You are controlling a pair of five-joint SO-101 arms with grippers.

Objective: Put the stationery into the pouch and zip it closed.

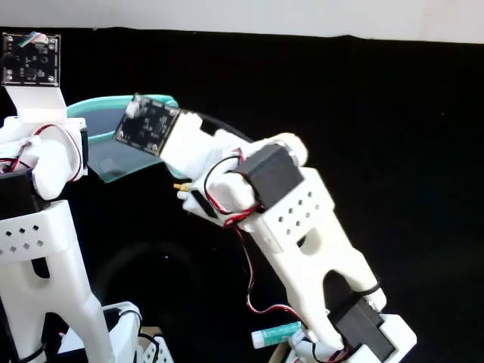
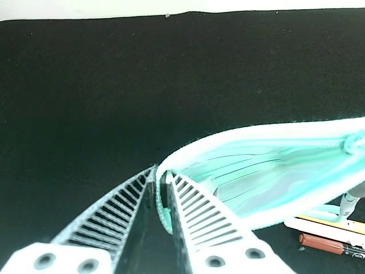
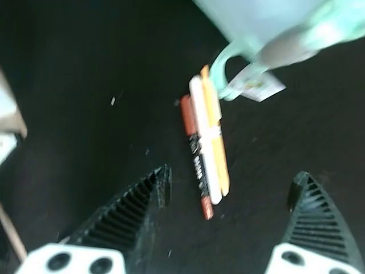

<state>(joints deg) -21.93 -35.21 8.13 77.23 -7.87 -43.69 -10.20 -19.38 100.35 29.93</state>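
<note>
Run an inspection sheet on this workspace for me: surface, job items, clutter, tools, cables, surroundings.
Surface: black cloth covers the table.
Job's things: mint pouch is unzipped with its mouth open; three pens (brown, white, orange) lie side by side on the cloth just outside it.
Clutter: a mint-and-white stick lies near an arm's base, possibly more stationery.
Tools: left tool is shut on the pouch's rim; right tool is open above the pens, touching nothing.
Cables: red and black wires loop along an arm, off the table.
Surroundings: pale wall behind the table.
</note>
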